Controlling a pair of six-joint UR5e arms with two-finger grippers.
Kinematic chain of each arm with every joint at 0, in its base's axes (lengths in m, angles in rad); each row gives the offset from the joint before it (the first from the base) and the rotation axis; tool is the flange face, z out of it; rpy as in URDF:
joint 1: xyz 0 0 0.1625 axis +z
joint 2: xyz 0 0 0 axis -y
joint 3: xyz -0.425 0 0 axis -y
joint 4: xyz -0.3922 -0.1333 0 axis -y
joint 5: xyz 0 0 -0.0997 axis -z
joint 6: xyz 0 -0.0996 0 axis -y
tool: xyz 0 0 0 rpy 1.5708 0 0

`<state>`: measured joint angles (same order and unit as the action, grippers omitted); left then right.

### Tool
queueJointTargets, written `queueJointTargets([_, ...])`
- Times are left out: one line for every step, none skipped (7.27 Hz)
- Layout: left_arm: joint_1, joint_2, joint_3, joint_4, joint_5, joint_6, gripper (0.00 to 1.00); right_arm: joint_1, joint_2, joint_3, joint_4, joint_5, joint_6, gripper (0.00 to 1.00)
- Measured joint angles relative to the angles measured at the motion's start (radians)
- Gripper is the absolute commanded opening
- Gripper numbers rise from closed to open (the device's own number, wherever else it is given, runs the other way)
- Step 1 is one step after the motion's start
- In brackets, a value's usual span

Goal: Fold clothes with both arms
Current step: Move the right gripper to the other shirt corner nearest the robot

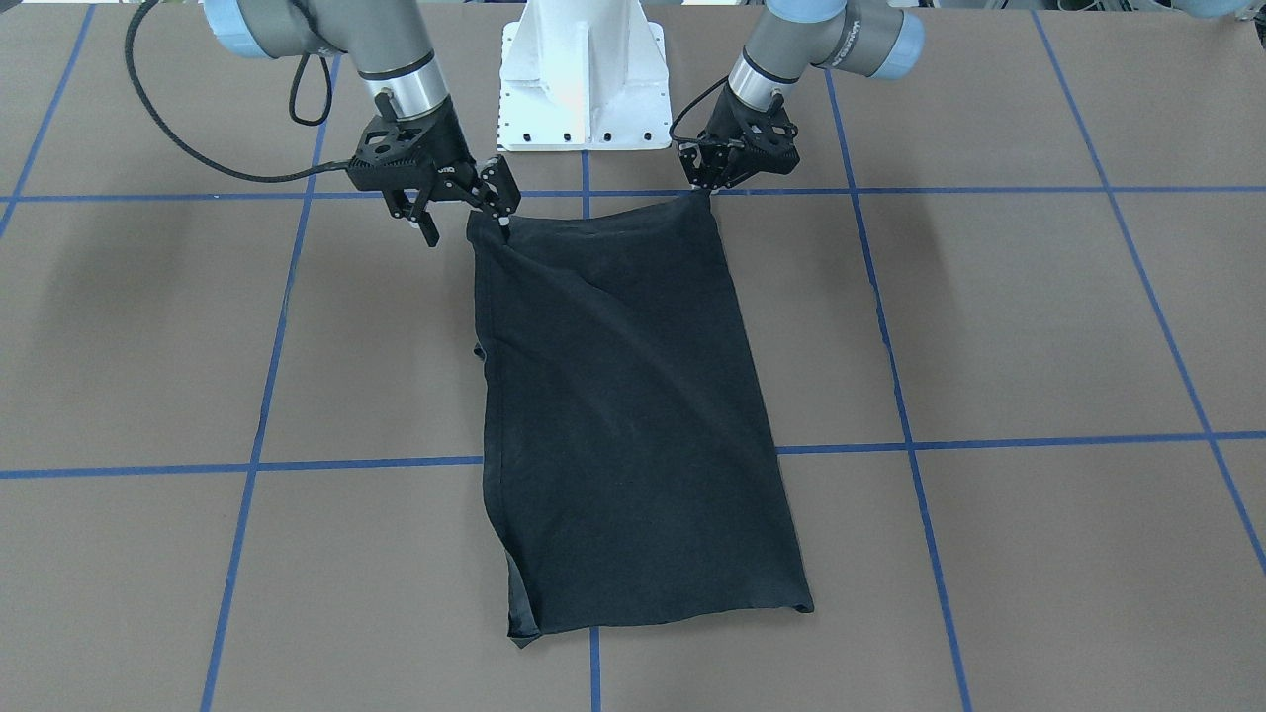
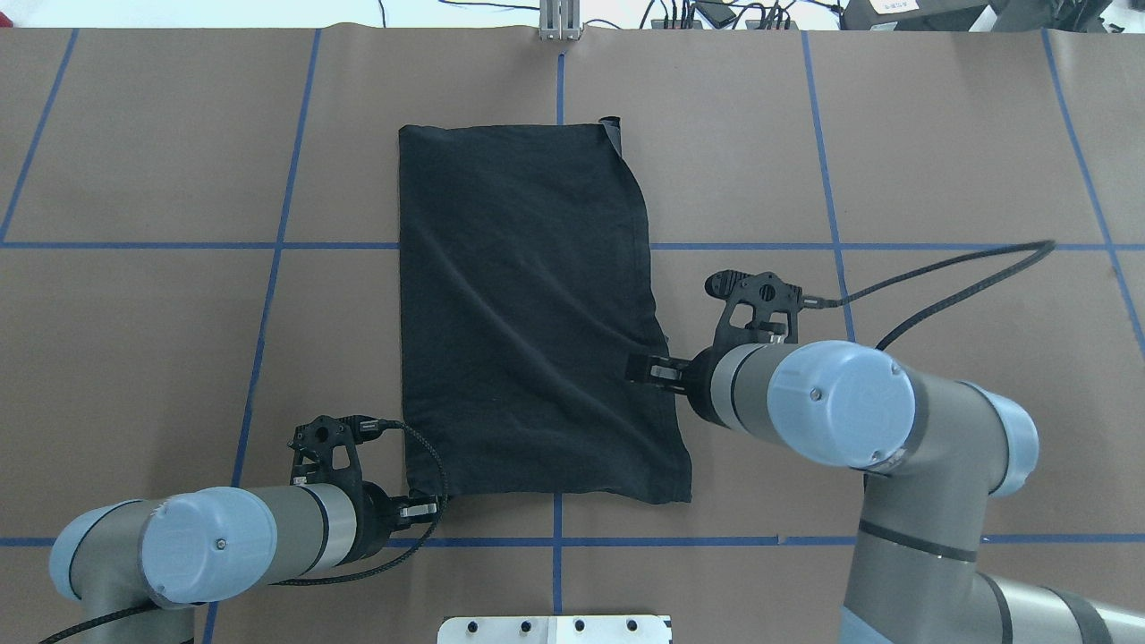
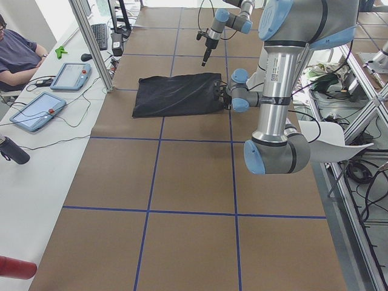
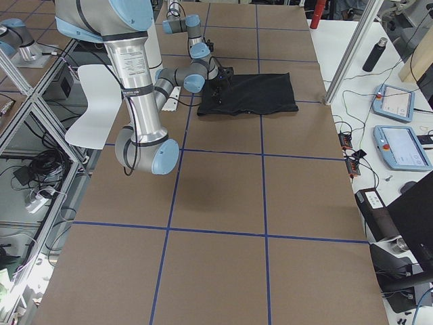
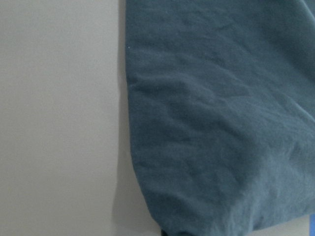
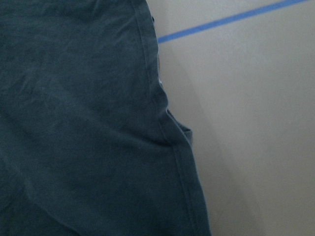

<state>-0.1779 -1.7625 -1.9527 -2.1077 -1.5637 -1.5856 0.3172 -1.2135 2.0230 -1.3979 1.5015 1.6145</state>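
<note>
Right gripper [image 1: 467, 227] and left gripper [image 1: 704, 183] hang over the table [image 1: 989, 326], where the black T-shirt [image 1: 623, 415] lies folded lengthwise. Right's jaws are spread at one robot-side corner; left sits at the other, closed on the cloth.

- The T-shirt [image 1: 623, 415] is cropped by the edges of both wrist views.
- The left gripper [image 1: 706, 186] is in plain sight against the black cloth; it is closed on a corner.
</note>
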Motion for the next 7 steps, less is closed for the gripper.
queueJointTargets([0.000, 0.000, -0.001, 0.000, 0.000, -0.001, 0.00, -0.053, 0.028, -0.027, -0.018, -0.060, 0.100, 0.96])
queueJointTargets([-0.001, 0.000, -0.002, 0.000, 0.000, -0.001, 0.00, -0.097, 0.064, -0.072, -0.034, -0.113, 0.164, 0.96])
queueJointTargets([-0.002, 0.000, -0.003, -0.001, 0.001, -0.002, 0.00, -0.127, 0.096, -0.123, -0.040, -0.151, 0.200, 0.96])
queueJointTargets([-0.002, 0.000, -0.004, -0.001, 0.001, -0.002, 0.00, -0.142, 0.117, -0.160, -0.042, -0.169, 0.215, 0.96])
queueJointTargets([-0.002, 0.000, -0.005, -0.001, 0.001, -0.002, 0.00, -0.147, 0.124, -0.179, -0.044, -0.179, 0.220, 0.96])
queueJointTargets([-0.002, 0.000, -0.006, -0.001, 0.001, -0.002, 0.00, -0.150, 0.125, -0.187, -0.046, -0.187, 0.218, 0.97])
queueJointTargets([-0.002, 0.000, -0.007, -0.001, 0.001, -0.002, 0.00, -0.153, 0.123, -0.190, -0.047, -0.191, 0.215, 0.97])
